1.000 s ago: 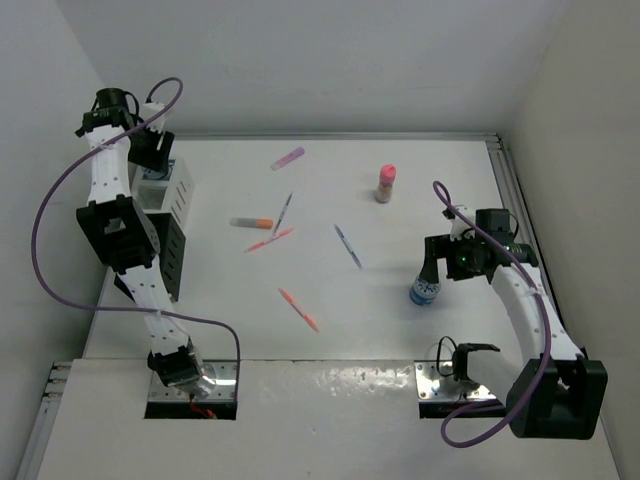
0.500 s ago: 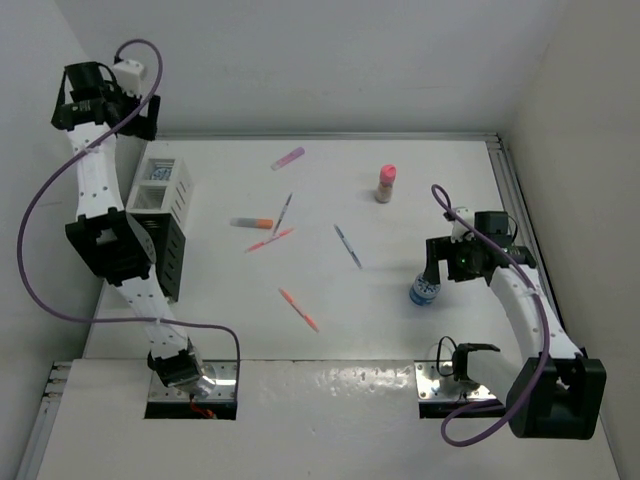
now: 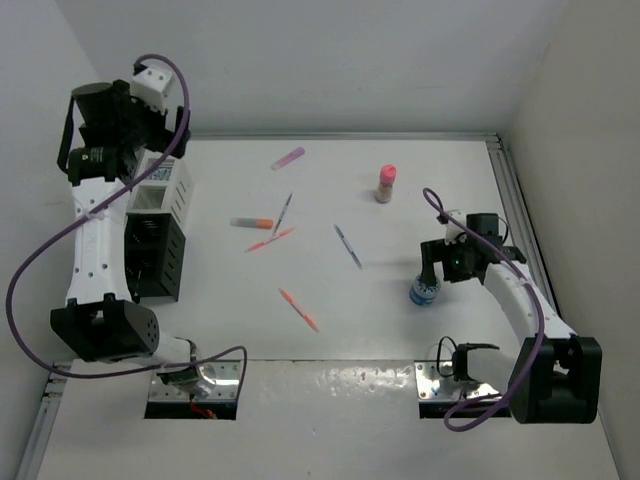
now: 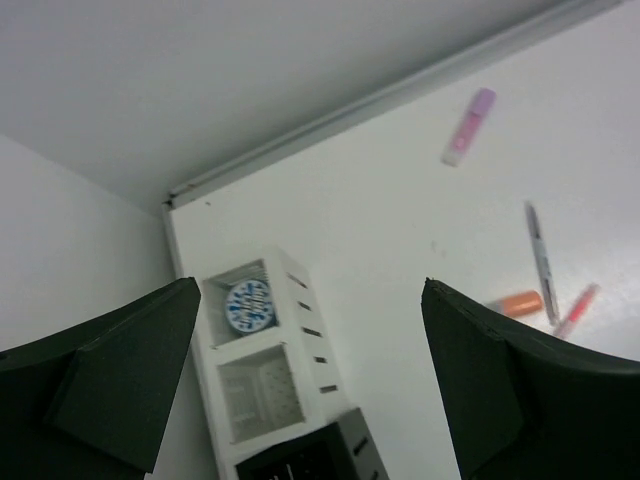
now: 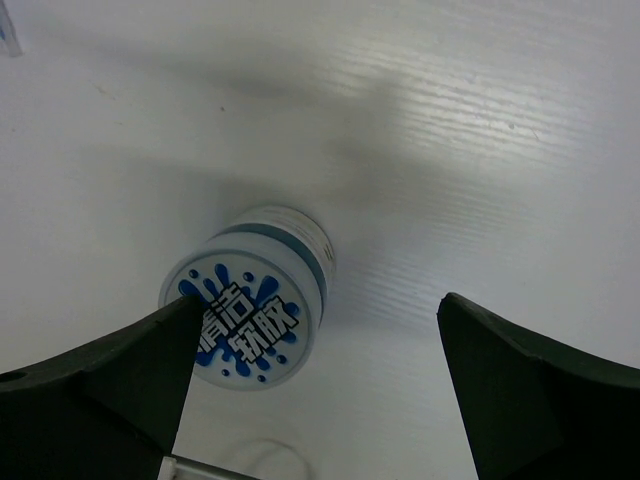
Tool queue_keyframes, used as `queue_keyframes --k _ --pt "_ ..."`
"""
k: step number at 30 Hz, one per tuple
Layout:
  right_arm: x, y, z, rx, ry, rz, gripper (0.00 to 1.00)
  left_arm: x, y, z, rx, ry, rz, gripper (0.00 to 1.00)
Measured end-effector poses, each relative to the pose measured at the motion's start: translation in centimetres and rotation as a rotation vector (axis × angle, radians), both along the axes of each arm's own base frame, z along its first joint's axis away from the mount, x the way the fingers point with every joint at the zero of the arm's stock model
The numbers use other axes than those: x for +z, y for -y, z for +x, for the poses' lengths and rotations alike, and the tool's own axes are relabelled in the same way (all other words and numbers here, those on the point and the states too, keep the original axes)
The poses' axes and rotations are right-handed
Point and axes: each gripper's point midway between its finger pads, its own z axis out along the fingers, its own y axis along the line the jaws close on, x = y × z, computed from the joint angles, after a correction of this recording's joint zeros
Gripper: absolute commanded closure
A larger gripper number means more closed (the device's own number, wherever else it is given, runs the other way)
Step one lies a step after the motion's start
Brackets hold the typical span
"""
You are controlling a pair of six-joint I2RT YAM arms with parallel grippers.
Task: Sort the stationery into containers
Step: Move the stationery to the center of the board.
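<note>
left tool's (image 4: 310, 286) wrist view and top external view show jar (image 4: 249, 305) inside white box (image 4: 316, 350)

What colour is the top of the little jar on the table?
The jar top is white with blue splashes; right wrist view.

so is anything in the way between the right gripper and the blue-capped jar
Nothing visible. The right gripper hangs open over the blue-capped jar, one finger over its lid and the other clear of it, and only the white table shows around the jar.

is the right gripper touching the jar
Cannot tell. Right wrist view: one finger of the right gripper overlaps the jar, maybe just above it; the other stands clear.
</note>
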Motion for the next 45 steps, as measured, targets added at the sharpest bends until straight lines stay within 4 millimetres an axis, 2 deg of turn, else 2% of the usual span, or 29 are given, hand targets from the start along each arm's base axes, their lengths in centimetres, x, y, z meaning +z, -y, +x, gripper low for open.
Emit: queue_keyframes --k 2,4,7,10,13,16,19,21,23,32,40,45 --pt "0.0 -0.5 0.6 0.019 0.008 0.009 0.01 -1.6 1.5 -0.6 -0.037 -0.034 -0.005 0.0" --pt "0.0 -1.1 0.9 0.044 0.012 0.014 0.01 -3.1 2.3 -1.1 -0.052 -0.067 -0.007 0.0" --pt "0.0 -2.4 1.2 0.096 0.01 0.018 0.01 -5.0 2.7 -1.8 -0.055 -0.11 -0.006 0.0" --pt "-0.3 -3.4 1.2 0.133 -0.011 0.021 0.01 -5.7 2.8 -2.3 -0.05 -0.126 -0.005 0.0" --pt "-0.9 -3.7 0.7 0.153 -0.049 0.011 0.01 -5.7 2.8 -2.6 -0.045 -0.124 -0.001 0.0" --pt "-1.8 -3.2 -0.3 0.153 -0.107 -0.028 0.01 -5.3 2.8 -2.7 -0.043 -0.114 0.002 0.0" --pt "-1.8 -3.0 -0.5 0.155 -0.113 -0.039 0.02 -5.2 2.8 -2.8 -0.039 -0.109 0.004 0.0" --pt "-1.8 -2.9 -0.5 0.156 -0.113 -0.044 0.06 -5.4 2.8 -2.9 -0.038 -0.112 0.004 0.0" --pt "-1.8 -2.9 -0.6 0.158 -0.113 -0.051 0.18 -5.6 2.8 -2.9 -0.037 -0.116 0.004 0.0" --pt "-1.4 -2.5 -0.2 0.126 -0.12 -0.014 0.3 -5.7 2.6 -2.9 -0.029 -0.115 0.008 0.0" --pt "-1.4 -1.6 0.5 0.004 -0.237 0.135 0.44 -5.7 2.5 -2.8 -0.024 -0.113 0.013 0.0" --pt "-1.4 -1.2 0.1 -0.062 -0.285 0.238 0.52 -5.7 2.4 -2.8 -0.021 -0.11 0.014 0.0"
